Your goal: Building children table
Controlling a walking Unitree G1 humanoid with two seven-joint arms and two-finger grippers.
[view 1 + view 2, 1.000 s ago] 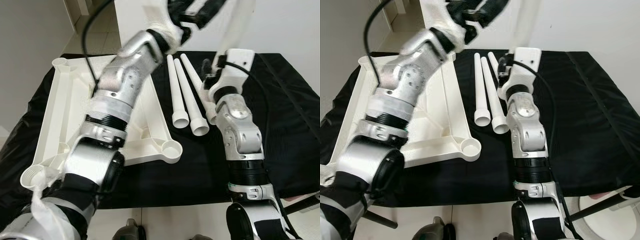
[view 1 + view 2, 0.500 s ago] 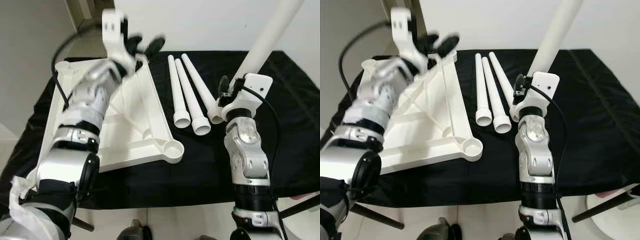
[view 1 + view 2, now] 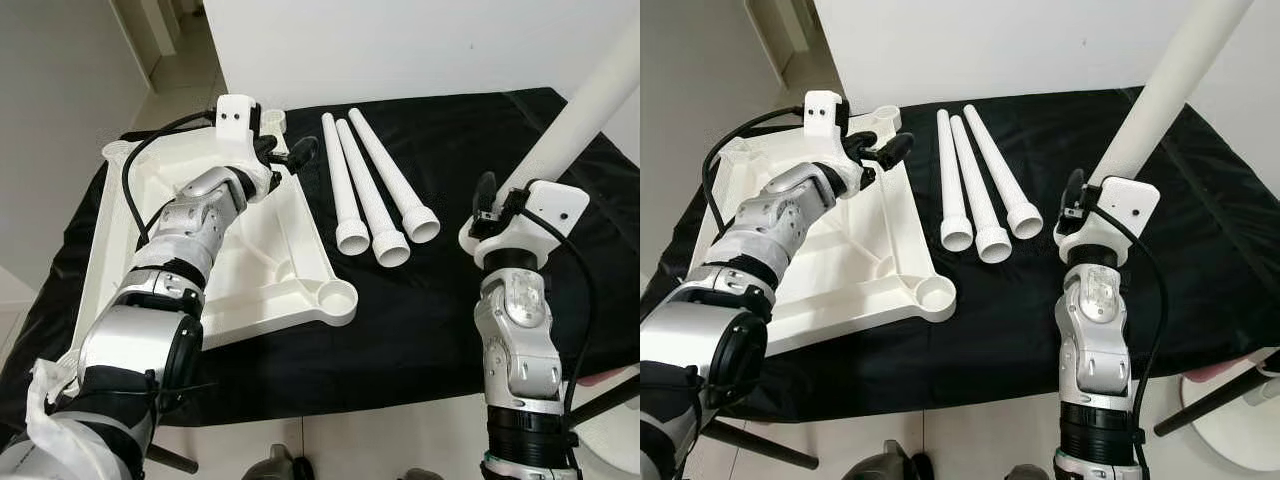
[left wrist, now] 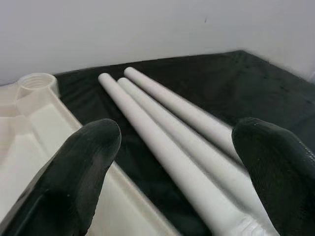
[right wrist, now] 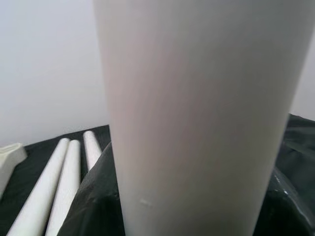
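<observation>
The white tabletop [image 3: 190, 250] lies upside down on the left of the black cloth, with round leg sockets at its corners [image 3: 338, 298]. Three white legs [image 3: 372, 195] lie side by side in the middle, wide ends toward me. My left gripper [image 3: 285, 155] hovers open at the tabletop's far right edge; in the left wrist view its fingers [image 4: 74, 172] stand wide apart with the three legs [image 4: 182, 142] beyond. My right gripper [image 3: 503, 203] is shut on a fourth leg [image 3: 585, 115], held tilted up to the right over the cloth; that leg [image 5: 197, 113] sits between the black fingers.
The black cloth [image 3: 450, 300] covers the whole table, with bare room on its right half. A white wall runs behind the table and a corridor floor [image 3: 180, 70] opens at the far left. A white round object [image 3: 622, 432] stands past the table's front right corner.
My left arm has come down from close before the camera to the tabletop's far right edge. My right arm has drawn the fourth leg away from the other three, rightward and nearer.
</observation>
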